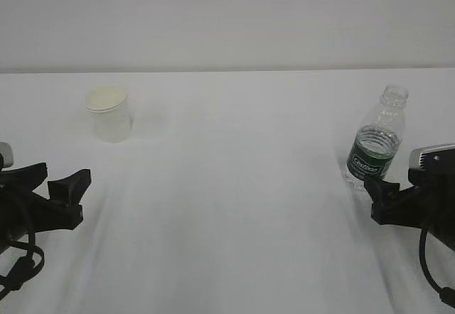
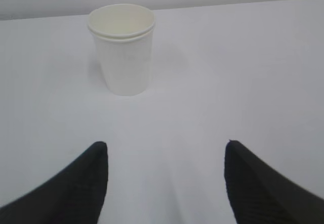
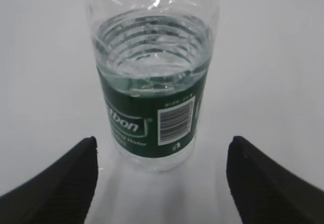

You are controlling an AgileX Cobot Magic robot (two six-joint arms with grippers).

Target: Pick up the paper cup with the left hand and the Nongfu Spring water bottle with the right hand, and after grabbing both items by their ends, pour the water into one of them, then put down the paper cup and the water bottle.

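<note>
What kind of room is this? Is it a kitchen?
Probably not a kitchen; it looks like a robot test bench. A bare white table against a blank wall holds only a paper cup and a water bottle, with black grippers at both sides.
</note>
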